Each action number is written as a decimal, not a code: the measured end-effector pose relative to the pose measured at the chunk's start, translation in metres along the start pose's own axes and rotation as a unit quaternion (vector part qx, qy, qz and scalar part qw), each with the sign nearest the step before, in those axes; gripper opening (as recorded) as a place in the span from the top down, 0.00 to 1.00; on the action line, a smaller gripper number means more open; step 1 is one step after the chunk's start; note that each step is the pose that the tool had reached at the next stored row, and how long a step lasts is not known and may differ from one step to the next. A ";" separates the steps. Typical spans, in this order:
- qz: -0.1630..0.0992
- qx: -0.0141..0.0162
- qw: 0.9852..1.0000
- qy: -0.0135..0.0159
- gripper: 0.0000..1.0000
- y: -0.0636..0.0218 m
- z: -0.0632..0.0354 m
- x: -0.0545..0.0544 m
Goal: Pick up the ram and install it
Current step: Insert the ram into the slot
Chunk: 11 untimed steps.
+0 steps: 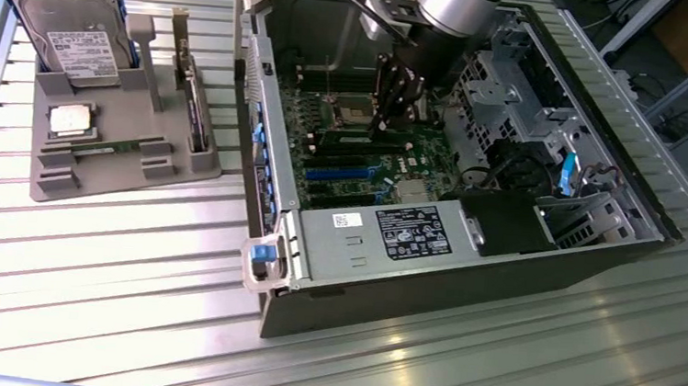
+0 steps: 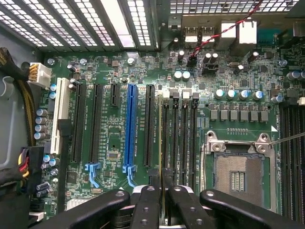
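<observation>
My gripper (image 1: 398, 105) reaches down inside the open computer case (image 1: 461, 281), over the motherboard. In the wrist view its black fingers (image 2: 147, 205) are shut on the ram (image 2: 162, 183), a thin stick seen edge-on. The ram hangs in line with the row of black memory slots (image 2: 178, 133), above the one nearest the long black expansion slot. Whether it touches that slot I cannot tell. Another green ram stick (image 1: 114, 147) lies flat on the grey holder tray (image 1: 112, 179), at the exterior view's left.
The tray also holds a silver hard drive (image 1: 76, 38) and a square processor chip (image 1: 70, 121). Beside the memory slots sit the empty processor socket (image 2: 238, 176) and a blue expansion slot (image 2: 130, 129). A labelled power supply (image 1: 377, 237) and cable bundles (image 2: 19, 162) crowd the case.
</observation>
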<state>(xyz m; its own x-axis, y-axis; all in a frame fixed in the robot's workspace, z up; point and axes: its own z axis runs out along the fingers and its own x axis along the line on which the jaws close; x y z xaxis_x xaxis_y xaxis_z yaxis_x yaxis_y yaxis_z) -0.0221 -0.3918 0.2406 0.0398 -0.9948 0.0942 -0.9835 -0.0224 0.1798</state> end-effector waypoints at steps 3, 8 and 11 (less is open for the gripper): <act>0.000 0.000 1.000 0.000 0.86 -0.0001 0.0005 0.001; 0.000 0.000 1.000 0.000 0.86 -0.0003 0.0012 0.000; 0.000 0.000 1.000 -0.001 0.86 -0.0004 0.0014 0.000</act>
<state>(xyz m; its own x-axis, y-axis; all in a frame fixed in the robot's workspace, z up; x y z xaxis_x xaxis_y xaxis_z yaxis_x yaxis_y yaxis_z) -0.0220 -0.3922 0.2392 0.0399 -0.9949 0.0929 -0.9835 -0.0227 0.1797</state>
